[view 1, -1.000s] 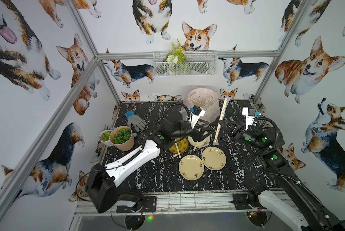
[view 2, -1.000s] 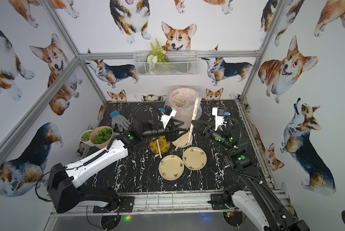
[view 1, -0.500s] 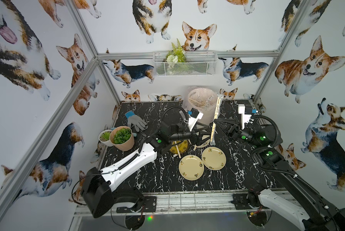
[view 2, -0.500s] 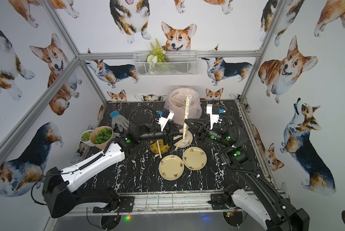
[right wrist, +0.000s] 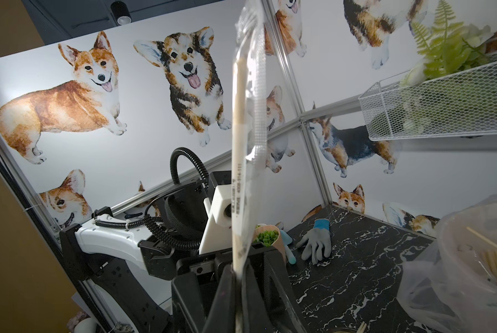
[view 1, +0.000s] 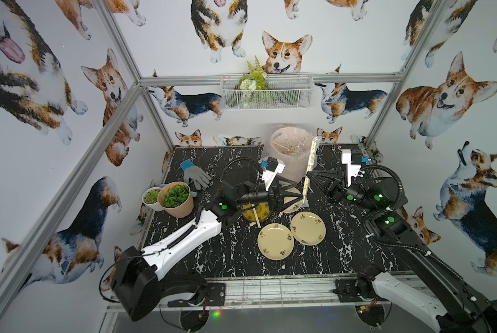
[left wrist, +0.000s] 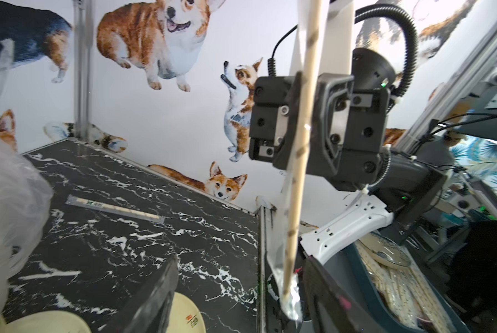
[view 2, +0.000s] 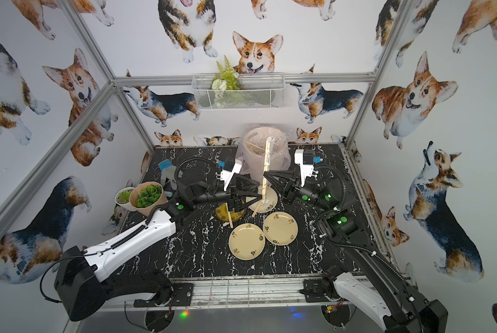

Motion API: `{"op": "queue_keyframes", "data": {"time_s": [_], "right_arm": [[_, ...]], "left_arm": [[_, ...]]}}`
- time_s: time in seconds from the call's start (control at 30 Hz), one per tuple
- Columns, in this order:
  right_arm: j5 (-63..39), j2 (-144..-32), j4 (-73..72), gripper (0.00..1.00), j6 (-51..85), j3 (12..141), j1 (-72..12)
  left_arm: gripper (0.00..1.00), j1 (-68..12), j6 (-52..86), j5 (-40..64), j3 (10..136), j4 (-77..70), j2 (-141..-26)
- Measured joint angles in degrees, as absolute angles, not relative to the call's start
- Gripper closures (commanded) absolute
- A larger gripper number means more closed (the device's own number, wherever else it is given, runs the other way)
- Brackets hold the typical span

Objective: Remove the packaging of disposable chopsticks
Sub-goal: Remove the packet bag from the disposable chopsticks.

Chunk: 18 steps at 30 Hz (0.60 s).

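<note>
Packaging (view 1: pixel 310 161) brought nearer left tool (view 1: pixel 301 191), plate (view 1: pixel 295 205) beneath it half hidden

both top views look down on the whole desk (view 1: pixel 212 259), wrist views sit close, facing each other

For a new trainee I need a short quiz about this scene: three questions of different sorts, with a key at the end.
1. True or false: the right gripper is shut on the wrapped chopsticks.
2. The left gripper is: A) open; B) shut on a spoon; C) shut on a cup.
3. How many empty plates lie side by side near the front edge of the table?
Key: 1 true; 2 A; 3 two.
</note>
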<state>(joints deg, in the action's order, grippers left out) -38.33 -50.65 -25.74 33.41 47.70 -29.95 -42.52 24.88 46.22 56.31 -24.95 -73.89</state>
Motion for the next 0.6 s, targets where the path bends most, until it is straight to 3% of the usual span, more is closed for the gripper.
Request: {"op": "queue_keyframes", "data": {"time_s": [0.1, 0.17, 0.23, 0.33, 0.37, 0.4, 0.43, 0.47, 0.6], "right_arm": [[-37.3, -51.3, -25.0, 1.0, 32.7, 48.3, -31.7], [-36.6, -51.5, -25.0, 1.0, 31.9, 48.5, -32.8], [-34.9, -51.8, -24.8, 1.0, 31.2, 48.5, -33.9], [-32.7, -51.9, -24.0, 1.0, 30.3, 48.5, -34.3], [-32.2, -51.9, -23.9, 0.84, 30.2, 48.5, -34.3], [-31.8, -51.8, -23.4, 0.55, 30.2, 48.6, -34.4], [-31.7, -51.7, -22.8, 0.39, 30.0, 48.9, -34.5], [-31.8, -51.7, -22.1, 0.33, 29.8, 49.3, -34.5], [-33.6, -52.1, -16.4, 0.35, 26.2, 54.8, -34.5]], "left_arm": [[0.5, -42.5, 27.8, 48.6, 56.8, -28.5, -75.5], [0.7, -42.7, 29.5, 49.5, 57.3, -30.3, -76.6], [0.97, -42.8, 30.5, 50.8, 57.5, -31.8, -77.4], [1.0, -43.0, 31.7, 51.7, 57.5, -33.5, -77.8], [1.0, -43.0, 31.9, 51.7, 57.5, -33.7, -77.8], [1.0, -43.0, 31.9, 51.7, 57.5, -33.7, -77.8], [1.0, -43.0, 31.9, 51.6, 57.5, -33.7, -77.8], [1.0, -43.0, 31.9, 51.5, 57.5, -33.6, -77.8], [1.0, -43.0, 29.8, 51.7, 58.0, -29.8, -76.7]]}}
